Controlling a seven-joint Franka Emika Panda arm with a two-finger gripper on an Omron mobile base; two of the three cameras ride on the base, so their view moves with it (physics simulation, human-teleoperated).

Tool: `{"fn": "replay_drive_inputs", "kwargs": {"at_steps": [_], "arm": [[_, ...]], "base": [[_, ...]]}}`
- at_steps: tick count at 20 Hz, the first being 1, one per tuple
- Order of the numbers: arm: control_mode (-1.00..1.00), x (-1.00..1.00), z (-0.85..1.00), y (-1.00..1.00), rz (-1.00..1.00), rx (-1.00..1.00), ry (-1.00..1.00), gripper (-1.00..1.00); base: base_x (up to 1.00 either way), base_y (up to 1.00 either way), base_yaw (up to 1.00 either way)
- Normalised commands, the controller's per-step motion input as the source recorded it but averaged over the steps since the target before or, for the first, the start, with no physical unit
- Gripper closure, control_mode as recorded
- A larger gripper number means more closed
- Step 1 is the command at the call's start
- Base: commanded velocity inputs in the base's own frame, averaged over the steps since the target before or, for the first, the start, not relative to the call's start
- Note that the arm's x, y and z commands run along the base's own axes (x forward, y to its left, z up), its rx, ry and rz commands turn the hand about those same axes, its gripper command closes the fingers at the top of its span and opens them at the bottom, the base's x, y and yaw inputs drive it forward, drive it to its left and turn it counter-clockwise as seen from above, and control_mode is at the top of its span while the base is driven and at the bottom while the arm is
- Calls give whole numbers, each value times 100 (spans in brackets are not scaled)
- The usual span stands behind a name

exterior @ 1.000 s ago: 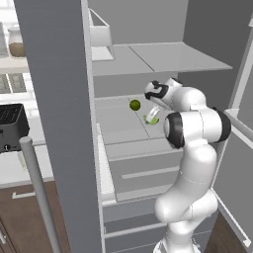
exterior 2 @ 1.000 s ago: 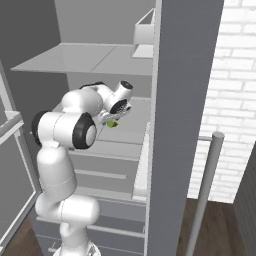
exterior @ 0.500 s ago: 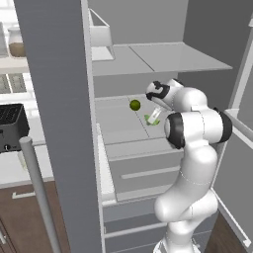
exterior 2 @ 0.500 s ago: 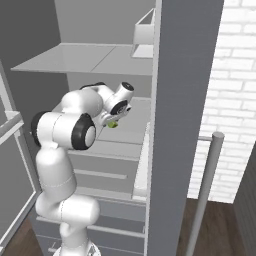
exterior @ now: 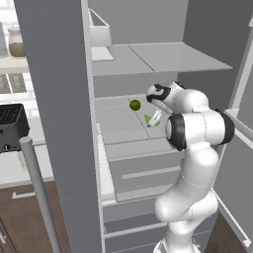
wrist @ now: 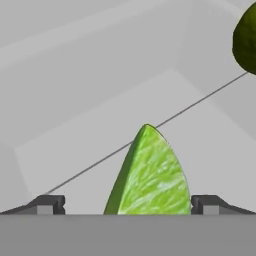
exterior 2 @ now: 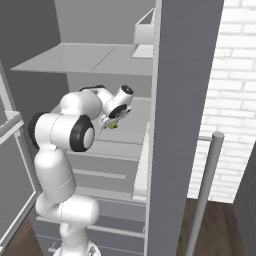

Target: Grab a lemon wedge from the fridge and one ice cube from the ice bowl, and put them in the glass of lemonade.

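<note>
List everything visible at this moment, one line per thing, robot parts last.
fridge: one, grey, doors open, shelves and drawers showing.
lemon wedge: one, bright green, on the fridge shelf, between the claw's fingertips, untouched.
round fruit: one, dark olive green, on the same shelf behind the wedge.
toaster: one, black, on the counter left of the fridge.
jar: one, brown-filled, upper left shelf.
brick wall: white, right of the fridge.
arm: one, white.
claw: one, open around the wedge.

White brick wall (exterior 2: 235, 100) right — dark wood floor (exterior 2: 225, 230), evenly lit.
</note>
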Motion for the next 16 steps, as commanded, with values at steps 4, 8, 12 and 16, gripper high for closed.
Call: {"fn": "replay_drive_inputs", "kwargs": {"at_steps": [4, 8, 12, 16], "arm": [[-100, 0, -6, 0, 0, 0, -2, 100], [-100, 0, -4, 0, 0, 0, 0, 100], [-100, 0, 0, 0, 0, 0, 0, 100], [-100, -36, 5, 0, -1, 0, -1, 100]], "base": [[0, 0, 0], [0, 0, 0], [0, 0, 0], [0, 0, 0]]}}
